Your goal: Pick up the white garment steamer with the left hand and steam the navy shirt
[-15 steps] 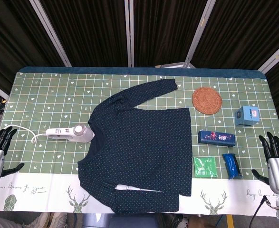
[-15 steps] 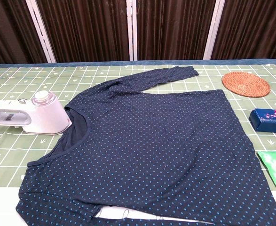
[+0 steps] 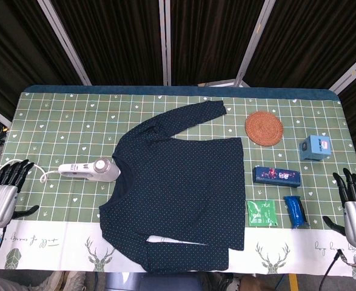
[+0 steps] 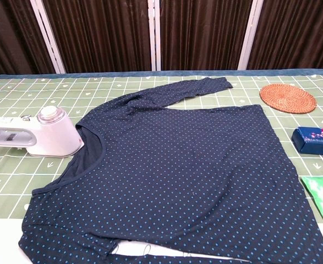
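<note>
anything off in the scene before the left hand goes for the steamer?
Nothing spilled or damaged. The white garment steamer lies on its side, head touching the navy dotted shirt collar. The shirt's near sleeve lies along its near side.

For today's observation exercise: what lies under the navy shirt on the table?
Under the navy shirt only the green checked tablecloth and a white printed strip show around its edges. The white garment steamer lies beside the collar. Anything beneath the fabric is covered.

Dark curtains [image 3: 123, 36] hang behind the table [image 3: 56, 115]
</note>
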You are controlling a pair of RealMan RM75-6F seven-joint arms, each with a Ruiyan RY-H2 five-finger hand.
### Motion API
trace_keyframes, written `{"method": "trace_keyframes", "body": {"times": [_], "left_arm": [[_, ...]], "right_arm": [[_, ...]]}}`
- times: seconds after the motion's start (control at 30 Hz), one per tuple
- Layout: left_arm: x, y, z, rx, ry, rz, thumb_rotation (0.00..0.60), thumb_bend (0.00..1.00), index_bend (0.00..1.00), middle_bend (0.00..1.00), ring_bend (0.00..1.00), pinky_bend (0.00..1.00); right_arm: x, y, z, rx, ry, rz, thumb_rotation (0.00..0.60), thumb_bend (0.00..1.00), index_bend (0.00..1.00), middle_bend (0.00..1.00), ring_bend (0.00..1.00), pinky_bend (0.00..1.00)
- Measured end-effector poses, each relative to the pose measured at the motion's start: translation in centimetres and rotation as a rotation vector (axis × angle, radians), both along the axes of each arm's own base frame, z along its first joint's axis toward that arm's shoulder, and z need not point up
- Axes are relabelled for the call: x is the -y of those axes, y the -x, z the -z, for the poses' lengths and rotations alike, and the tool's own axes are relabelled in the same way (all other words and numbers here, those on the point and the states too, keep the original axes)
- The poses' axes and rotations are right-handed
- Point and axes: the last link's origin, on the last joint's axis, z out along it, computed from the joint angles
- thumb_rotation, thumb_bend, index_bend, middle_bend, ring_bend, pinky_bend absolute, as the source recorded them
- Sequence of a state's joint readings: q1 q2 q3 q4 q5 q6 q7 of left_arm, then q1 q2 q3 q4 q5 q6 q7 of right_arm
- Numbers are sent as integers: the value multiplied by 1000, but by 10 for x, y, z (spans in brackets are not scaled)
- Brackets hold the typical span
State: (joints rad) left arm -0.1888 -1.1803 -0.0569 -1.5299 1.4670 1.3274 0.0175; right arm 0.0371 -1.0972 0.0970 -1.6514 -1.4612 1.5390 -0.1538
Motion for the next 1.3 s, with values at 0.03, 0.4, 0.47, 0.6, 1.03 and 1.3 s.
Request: {"method": "trace_keyframes", "body": {"times": [0.03, 0.4, 0.47, 0.6, 1.03, 1.3], "left_arm": [[-9, 0, 7, -3, 19, 4, 600, 0, 0, 0, 0, 0], [-79, -16, 69, -19, 148, 51, 600, 123, 0, 0, 0, 0], [-88, -19, 77, -16, 148, 51, 600, 137, 0, 0, 0, 0], [-102, -22, 86, -5, 140, 40, 600, 144, 0, 0, 0, 0], [-133, -27, 98, -25, 143, 24, 600, 162, 0, 0, 0, 0], [-148, -31, 107, -8, 134, 20, 600, 245, 0, 0, 0, 0]], "right_arm": [[1, 0, 0, 2, -1, 3, 600, 0, 0, 0, 0, 0], [7, 7, -1, -18, 6, 46, 600, 0, 0, 0, 0, 0], [8, 9, -2, -18, 12, 55, 600, 0, 0, 0, 0, 0], [9, 11, -3, -17, 19, 66, 600, 0, 0, 0, 0, 0], [10, 14, -5, -14, 23, 76, 600, 0, 0, 0, 0, 0], [11, 15, -4, -13, 20, 84, 600, 0, 0, 0, 0, 0]]}}
